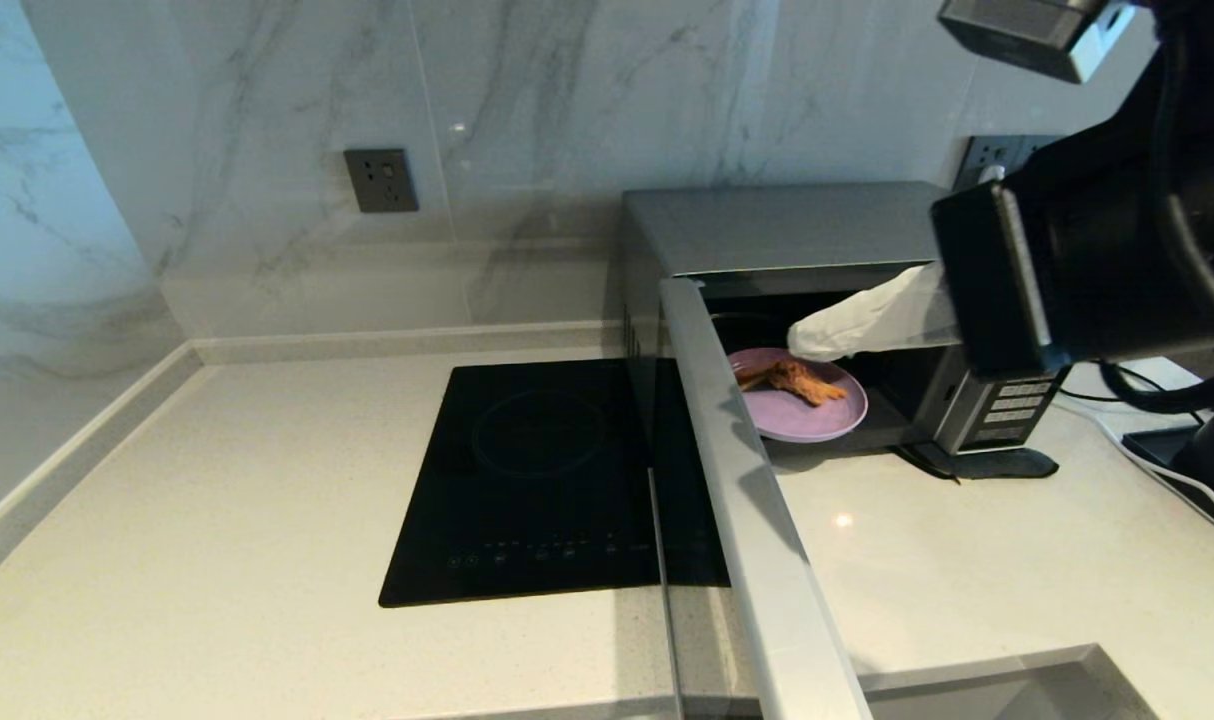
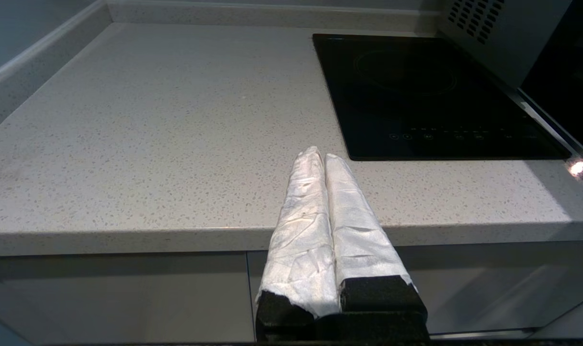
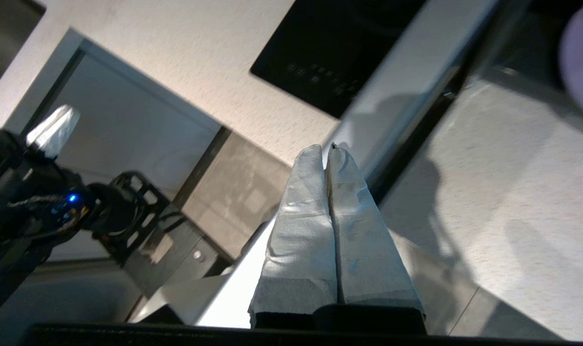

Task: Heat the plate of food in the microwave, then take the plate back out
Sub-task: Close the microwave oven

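Observation:
The silver microwave (image 1: 787, 225) stands at the back right of the counter. Its door (image 1: 737, 480) is swung wide open toward me. Inside the cavity sits the lilac plate of food (image 1: 817, 420) with a brown chicken piece and fries. My right gripper (image 1: 802, 345), its fingers wrapped in white, is shut and empty in front of the microwave, well above the counter by the open door's edge. In the right wrist view the shut right gripper (image 3: 322, 150) points along the door edge, and a sliver of the plate (image 3: 582, 72) shows. My left gripper (image 2: 320, 156) hangs shut and empty before the counter's front edge.
A flat black induction hob (image 1: 547, 470) lies left of the microwave, partly behind the open door. A grey wall socket (image 1: 380, 180) is on the marble backsplash. Cables (image 1: 1157, 440) run right of the microwave's button panel (image 1: 1012, 405). The pale counter (image 1: 217, 500) stretches left.

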Available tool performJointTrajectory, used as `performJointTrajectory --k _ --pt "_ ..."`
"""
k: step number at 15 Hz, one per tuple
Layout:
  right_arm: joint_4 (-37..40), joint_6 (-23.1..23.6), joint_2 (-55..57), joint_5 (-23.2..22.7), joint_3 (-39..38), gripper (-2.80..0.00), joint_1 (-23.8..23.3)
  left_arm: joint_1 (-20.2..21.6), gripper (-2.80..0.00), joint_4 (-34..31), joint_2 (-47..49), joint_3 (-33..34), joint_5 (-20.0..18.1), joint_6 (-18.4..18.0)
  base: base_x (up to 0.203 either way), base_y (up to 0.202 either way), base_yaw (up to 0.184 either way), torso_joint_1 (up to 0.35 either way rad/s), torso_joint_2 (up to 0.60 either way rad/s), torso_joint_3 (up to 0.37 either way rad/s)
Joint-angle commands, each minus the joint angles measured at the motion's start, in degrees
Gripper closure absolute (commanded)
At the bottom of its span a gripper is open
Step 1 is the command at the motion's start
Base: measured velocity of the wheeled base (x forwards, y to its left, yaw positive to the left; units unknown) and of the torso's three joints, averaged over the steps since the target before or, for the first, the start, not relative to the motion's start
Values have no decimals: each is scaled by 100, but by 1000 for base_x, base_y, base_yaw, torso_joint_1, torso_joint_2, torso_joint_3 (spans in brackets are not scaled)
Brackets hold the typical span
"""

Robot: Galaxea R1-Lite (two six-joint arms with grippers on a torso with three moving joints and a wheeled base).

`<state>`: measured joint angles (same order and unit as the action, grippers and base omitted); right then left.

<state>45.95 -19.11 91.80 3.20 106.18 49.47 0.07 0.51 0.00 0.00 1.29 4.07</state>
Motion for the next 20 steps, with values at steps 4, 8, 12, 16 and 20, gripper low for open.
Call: performJointTrajectory --k 4,8,12,16,20 --pt "28 -310 624 145 -15 0 794 1 0 2 9 0 5 6 0 0 0 0 0 0" --pt "37 -382 784 154 -74 0 931 1 0 2 9 0 3 6 0 0 0 0 0 0" --pt "37 -460 821 662 -282 0 950 1 0 2 9 0 3 6 0 0 0 0 0 0" --pt "322 -683 727 1376 -297 0 942 1 0 2 9 0 3 6 0 0 0 0 0 0" --pt "482 -814 551 1997 -428 0 907 1 0 2 9 0 11 6 0 0 0 0 0 0"
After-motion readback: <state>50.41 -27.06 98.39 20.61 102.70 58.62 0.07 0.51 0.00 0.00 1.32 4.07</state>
